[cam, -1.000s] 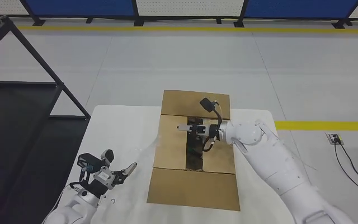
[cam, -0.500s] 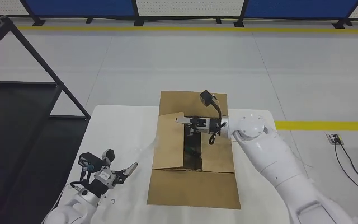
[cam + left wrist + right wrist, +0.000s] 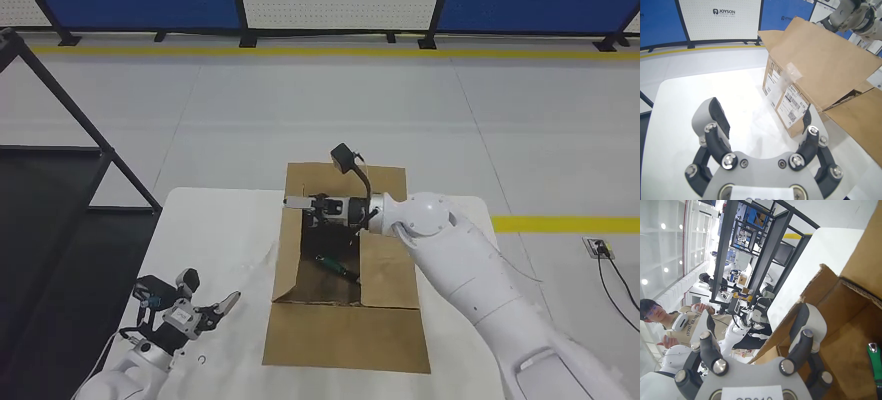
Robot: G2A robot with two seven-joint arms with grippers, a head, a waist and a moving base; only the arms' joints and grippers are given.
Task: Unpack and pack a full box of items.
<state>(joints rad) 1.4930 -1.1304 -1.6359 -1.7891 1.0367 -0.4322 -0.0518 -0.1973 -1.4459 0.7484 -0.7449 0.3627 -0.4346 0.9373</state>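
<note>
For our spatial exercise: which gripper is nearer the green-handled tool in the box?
Right. The right gripper straddles the cardboard box flap, near the green-handled tool; the left gripper is over the table.

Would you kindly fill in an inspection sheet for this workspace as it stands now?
Surface: white table.
Job's things: cardboard box, flaps open, one side flap standing upright; green-handled tool lying inside.
Clutter: strip of clear tape hanging loose from the box's side.
Grippers: right gripper open, fingers either side of the upright flap; left gripper open, empty, above the table beside the box.
Cables: black cable looped at the right wrist; floor cable by a socket.
Surroundings: blue panels, black metal frame, yellow floor line.
</note>
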